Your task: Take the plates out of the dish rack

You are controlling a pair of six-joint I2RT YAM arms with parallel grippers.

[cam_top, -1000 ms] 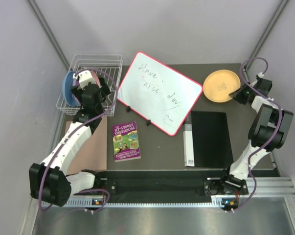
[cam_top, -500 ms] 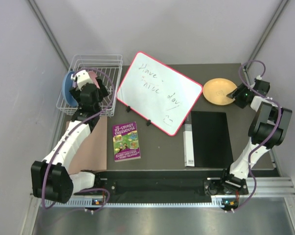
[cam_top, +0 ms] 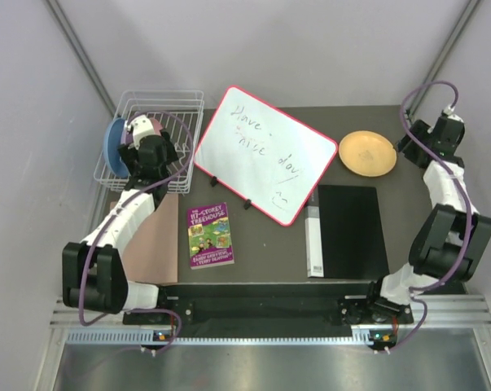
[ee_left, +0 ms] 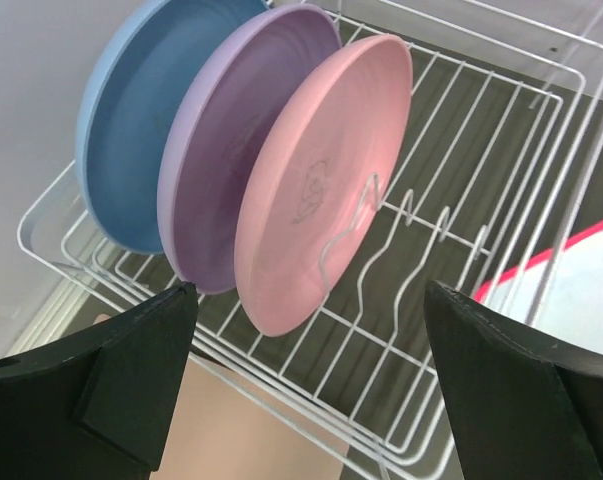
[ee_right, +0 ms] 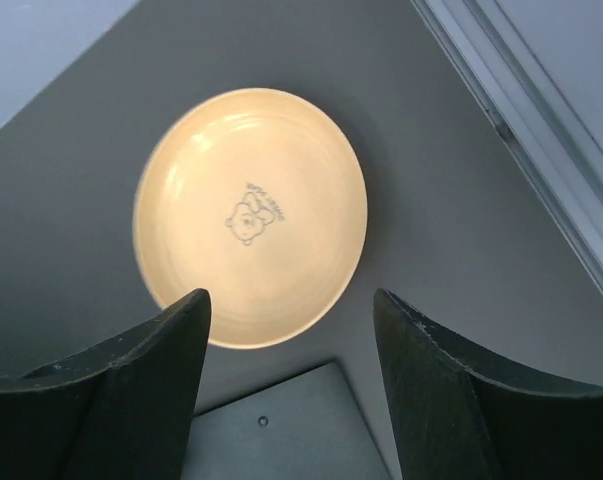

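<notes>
Status: yellow-orange plate [ee_right: 249, 215] is laid flat on the table [ee_right: 61, 200], far right, right of the whiteboard [cam_top: 265, 155]. right gripper [ee_right: 289, 300] is held above it, fingers spread, nothing gripped. pink plate [ee_left: 311, 190], lavender plate [ee_left: 231, 130] and blue plate [ee_left: 131, 120] are stood on edge in the dish rack [ee_left: 501, 130], far left. left gripper [ee_left: 309, 290] is held facing them, fingers wide, nothing gripped.

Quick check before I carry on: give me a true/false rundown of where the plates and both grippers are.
1. The yellow plate lies flat on the table. True.
2. The right gripper grips the yellow plate. False: it is open and clear of the plate.
3. Three plates stand in the dish rack. True: blue plate, lavender plate, pink plate.
4. The blue plate is nearest the left gripper. False: the pink plate is.
5. The left gripper is shut. False: it is open.
</notes>
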